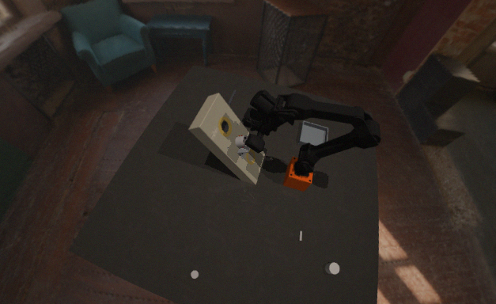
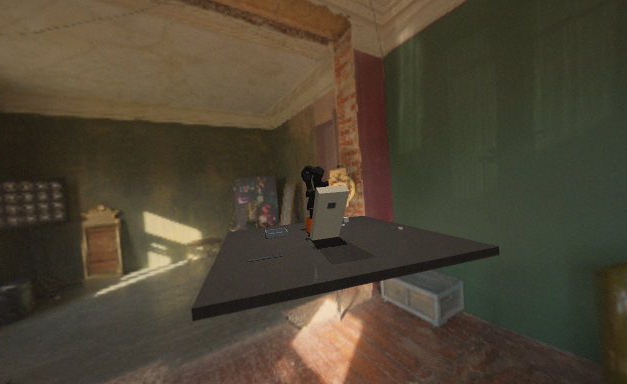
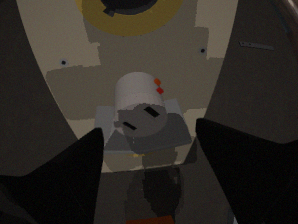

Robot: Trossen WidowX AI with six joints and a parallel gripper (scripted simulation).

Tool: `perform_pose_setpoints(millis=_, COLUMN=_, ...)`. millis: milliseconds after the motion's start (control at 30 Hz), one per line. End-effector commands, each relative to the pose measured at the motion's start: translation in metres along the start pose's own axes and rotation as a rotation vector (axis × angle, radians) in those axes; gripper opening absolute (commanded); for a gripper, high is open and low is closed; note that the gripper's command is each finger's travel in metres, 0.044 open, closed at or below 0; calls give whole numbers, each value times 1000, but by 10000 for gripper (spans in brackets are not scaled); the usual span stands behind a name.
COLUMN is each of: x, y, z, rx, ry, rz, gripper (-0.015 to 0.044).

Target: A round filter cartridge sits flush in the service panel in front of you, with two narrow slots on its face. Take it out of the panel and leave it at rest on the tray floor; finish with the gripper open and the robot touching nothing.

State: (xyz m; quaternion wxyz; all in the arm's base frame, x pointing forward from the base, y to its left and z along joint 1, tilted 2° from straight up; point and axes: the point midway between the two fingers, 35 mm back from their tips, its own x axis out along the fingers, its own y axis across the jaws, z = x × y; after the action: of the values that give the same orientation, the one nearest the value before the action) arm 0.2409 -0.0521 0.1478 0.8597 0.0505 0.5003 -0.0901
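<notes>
The white filter cartridge (image 1: pixel 240 142) (image 3: pixel 140 95) is out of the panel's round opening and rests on a grey cradle (image 3: pixel 172 136) on the panel's sloping face. Its two dark slots and red-orange marks show in the wrist view. The beige service panel (image 1: pixel 205 119) (image 2: pixel 326 220) (image 3: pixel 40 30) leans. Its dark opening (image 1: pixel 225 126) (image 3: pixel 131 4), ringed in yellow, is empty. My gripper (image 3: pixel 150 129) is open, its fingers left and right of the cartridge in the wrist view with gaps on both sides; depth between them is unclear. The tray (image 1: pixel 313 134) (image 2: pixel 276 233) shows nothing in it.
The orange base (image 1: pixel 297 180) stands right of the panel in the top view. A thin grey strip (image 1: pixel 232 97) (image 2: pixel 265 258) (image 3: pixel 256 45) lies beyond the panel. A white cylinder (image 1: pixel 334 268), a white disc (image 1: pixel 194 274) and a small white bar (image 1: pixel 301 236) are on the table.
</notes>
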Motion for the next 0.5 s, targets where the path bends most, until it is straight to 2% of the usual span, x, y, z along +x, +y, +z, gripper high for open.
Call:
perform_pose_setpoints(millis=0, x=8, y=0, z=-2, rx=-12, ry=9, rz=4, gripper=305)
perform_pose_setpoints(millis=467, x=31, y=1, z=-2, rx=-12, ry=8, rz=4, gripper=305)
